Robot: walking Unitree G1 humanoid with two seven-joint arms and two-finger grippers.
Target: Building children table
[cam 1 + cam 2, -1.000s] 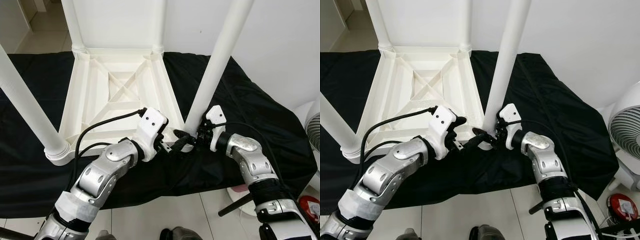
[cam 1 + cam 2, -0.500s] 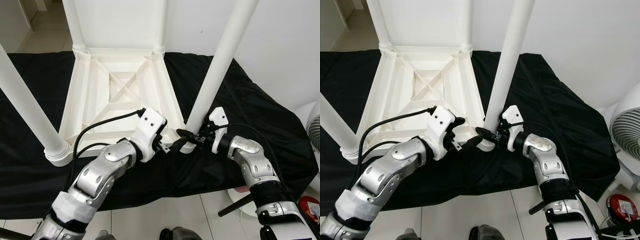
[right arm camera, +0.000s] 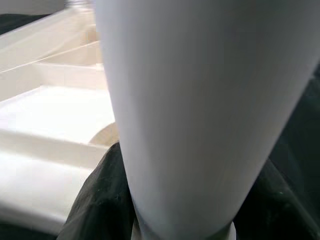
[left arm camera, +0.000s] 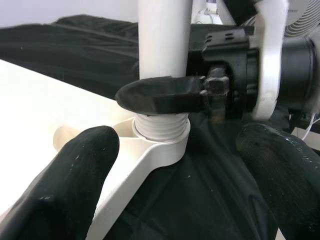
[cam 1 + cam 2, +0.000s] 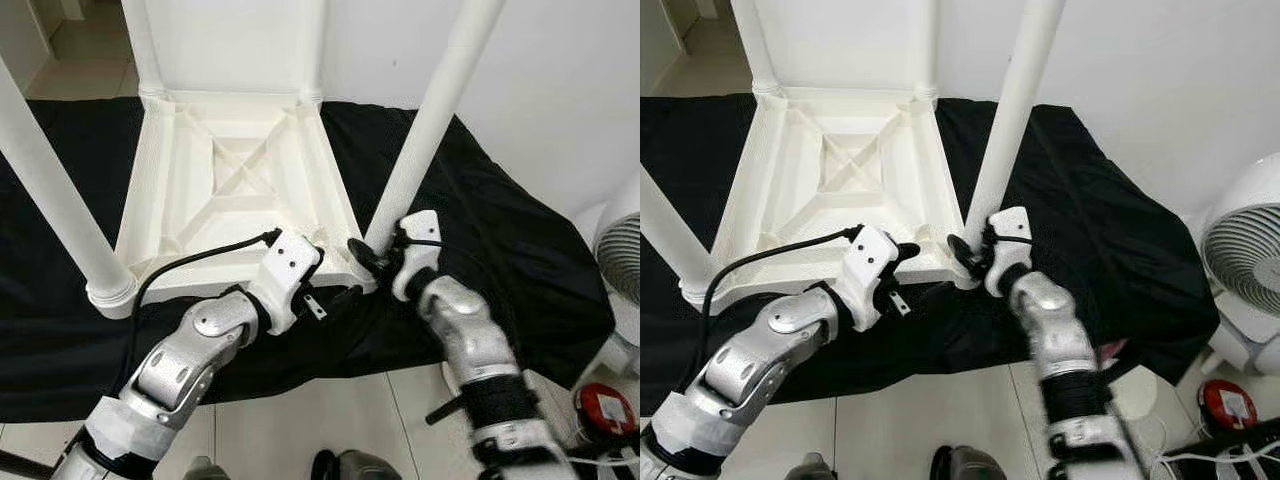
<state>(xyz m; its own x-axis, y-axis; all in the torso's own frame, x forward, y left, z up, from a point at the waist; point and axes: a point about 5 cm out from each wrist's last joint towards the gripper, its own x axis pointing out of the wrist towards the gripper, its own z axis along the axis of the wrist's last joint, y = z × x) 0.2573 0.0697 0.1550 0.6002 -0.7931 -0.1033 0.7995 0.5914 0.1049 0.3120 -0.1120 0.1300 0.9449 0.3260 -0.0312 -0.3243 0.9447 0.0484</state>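
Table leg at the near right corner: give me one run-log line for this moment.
step: screwing table leg into socket | right gripper: shut on table leg base, threads showing | left gripper: open beside corner | tabletop: upside down on black cloth

My left tool point(image 4: 185, 190): fingers point(image 4: 65, 185) spread wide, holding nothing | white leg point(image 4: 164, 45): upright, threaded end sits in corner socket point(image 4: 160, 150) of the white table point(image 4: 30, 115) | right tool point(image 4: 165, 96): black finger pressed on leg just above thread | black cloth point(image 4: 75, 50) below.

The right gripper point(image 5: 362, 258) is just above the table leg's point(image 5: 432, 118) threaded base (its top runs off-frame).
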